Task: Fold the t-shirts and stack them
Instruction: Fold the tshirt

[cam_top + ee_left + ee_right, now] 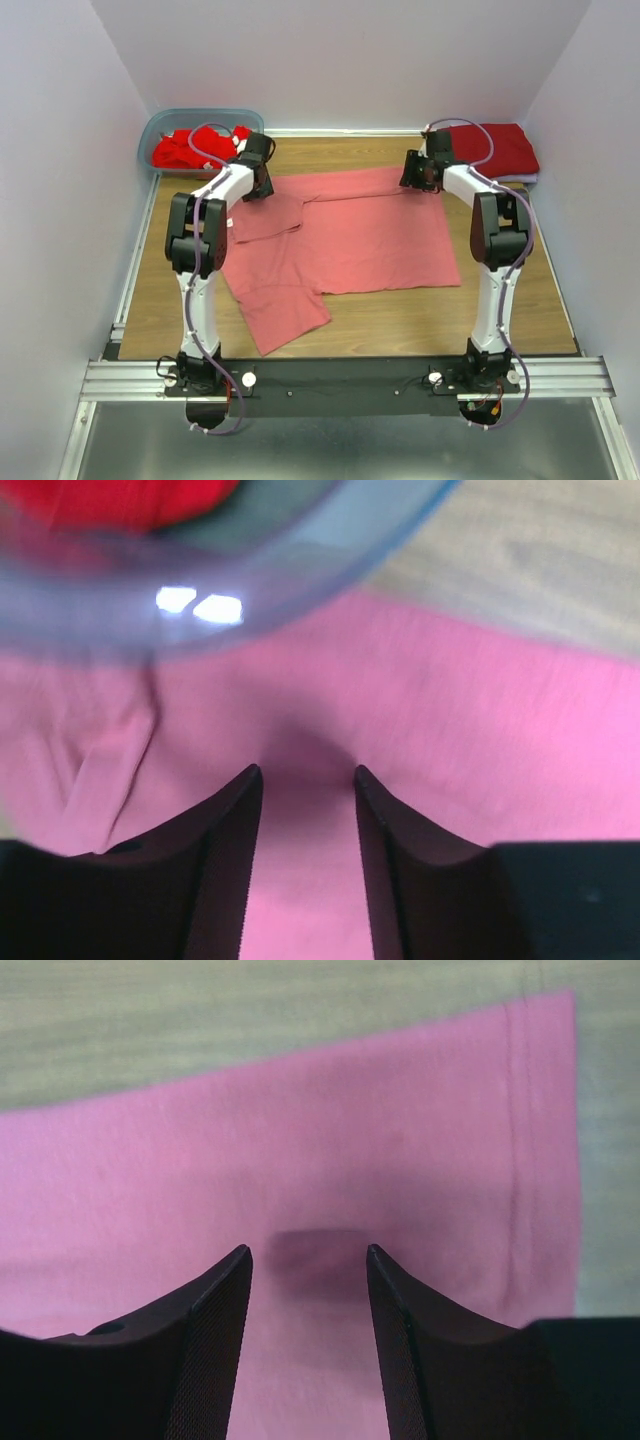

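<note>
left gripper (307, 775) and right gripper (308, 1252) both stand open, fingers apart, low over the far edge of the spread salmon-pink t-shirt (370, 235).

Spread t-shirt (370, 235) lies on the table (430, 320), tub (200, 113) far left, folded t-shirts (495, 148) far right.

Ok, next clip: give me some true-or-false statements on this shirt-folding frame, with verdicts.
1. The salmon-pink t-shirt lies spread on the table. True.
2. The blue-grey tub is empty. False: red t-shirts lie in it.
3. A folded crimson t-shirt sits at the far right corner. True.
4. The right fingers are shut. False: they stand apart over the salmon-pink t-shirt.
</note>
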Controlling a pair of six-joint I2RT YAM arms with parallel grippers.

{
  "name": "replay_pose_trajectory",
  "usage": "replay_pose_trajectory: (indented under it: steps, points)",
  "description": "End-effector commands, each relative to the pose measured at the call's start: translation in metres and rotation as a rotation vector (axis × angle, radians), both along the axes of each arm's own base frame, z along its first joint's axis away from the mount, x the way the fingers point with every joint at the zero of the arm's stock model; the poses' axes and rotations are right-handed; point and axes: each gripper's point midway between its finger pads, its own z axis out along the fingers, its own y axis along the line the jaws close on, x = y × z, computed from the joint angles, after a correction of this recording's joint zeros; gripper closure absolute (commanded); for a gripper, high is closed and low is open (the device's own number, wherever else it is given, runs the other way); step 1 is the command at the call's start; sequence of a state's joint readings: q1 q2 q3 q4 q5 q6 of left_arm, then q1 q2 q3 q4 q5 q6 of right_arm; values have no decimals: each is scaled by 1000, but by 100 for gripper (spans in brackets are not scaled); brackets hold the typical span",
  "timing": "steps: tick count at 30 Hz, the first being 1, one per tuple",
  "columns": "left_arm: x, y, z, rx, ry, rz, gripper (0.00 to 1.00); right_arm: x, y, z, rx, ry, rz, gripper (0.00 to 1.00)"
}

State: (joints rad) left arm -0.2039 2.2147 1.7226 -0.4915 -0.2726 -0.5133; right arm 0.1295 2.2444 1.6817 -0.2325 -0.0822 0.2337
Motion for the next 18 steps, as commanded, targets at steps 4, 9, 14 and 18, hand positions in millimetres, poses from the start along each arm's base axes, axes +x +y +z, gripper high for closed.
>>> replay_pose_trajectory:
  steps: [4, 9, 14, 18]
  points:
    - [-54, 4, 104, -86, -143, 2, 48, -52, 6, 73, 87, -46, 34, 41]
    - [-120, 12, 117, -89, -137, 22, 48, -122, 19, 64, 123, 43, 81, 41]
    - [-200, 19, 81, -125, -21, 69, 48, -175, 28, 75, 106, 49, 96, 41]
    - [-240, 23, 56, -142, 51, 105, 48, -204, 32, 68, 102, 75, 113, 41]
